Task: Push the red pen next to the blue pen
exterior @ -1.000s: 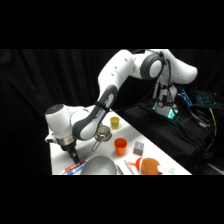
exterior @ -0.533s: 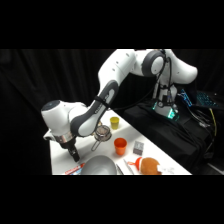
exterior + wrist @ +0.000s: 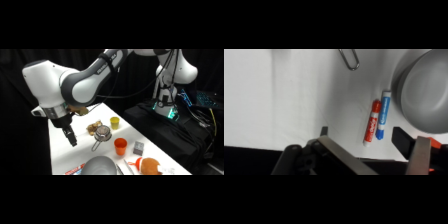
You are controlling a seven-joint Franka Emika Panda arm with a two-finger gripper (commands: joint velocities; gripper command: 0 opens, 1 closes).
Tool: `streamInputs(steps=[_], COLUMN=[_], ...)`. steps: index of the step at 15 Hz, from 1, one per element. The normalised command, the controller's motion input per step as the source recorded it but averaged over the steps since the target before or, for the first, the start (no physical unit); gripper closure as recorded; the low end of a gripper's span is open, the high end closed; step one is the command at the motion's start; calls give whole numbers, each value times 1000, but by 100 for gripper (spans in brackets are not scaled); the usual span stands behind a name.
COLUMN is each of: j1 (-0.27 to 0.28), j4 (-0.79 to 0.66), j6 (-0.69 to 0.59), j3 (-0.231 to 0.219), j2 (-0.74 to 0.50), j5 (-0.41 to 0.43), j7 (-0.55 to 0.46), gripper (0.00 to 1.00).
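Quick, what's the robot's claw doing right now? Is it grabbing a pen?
Gripper: open, holding nothing. The red pen and blue pen lie side by side on the table.

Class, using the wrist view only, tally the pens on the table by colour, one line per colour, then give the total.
red pen: 1
blue pen: 1
Total: 2
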Motion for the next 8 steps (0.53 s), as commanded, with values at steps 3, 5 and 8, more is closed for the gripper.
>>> streamInputs(steps=[3, 5, 8], j1=[62, 52, 64], j4=[-633, -662, -657], j6=[-129, -48, 35], j3=[0, 6, 3], j2=[-652, -633, -594], j5=[-65, -64, -98], j7=[176, 164, 187], gripper=[0, 0, 0])
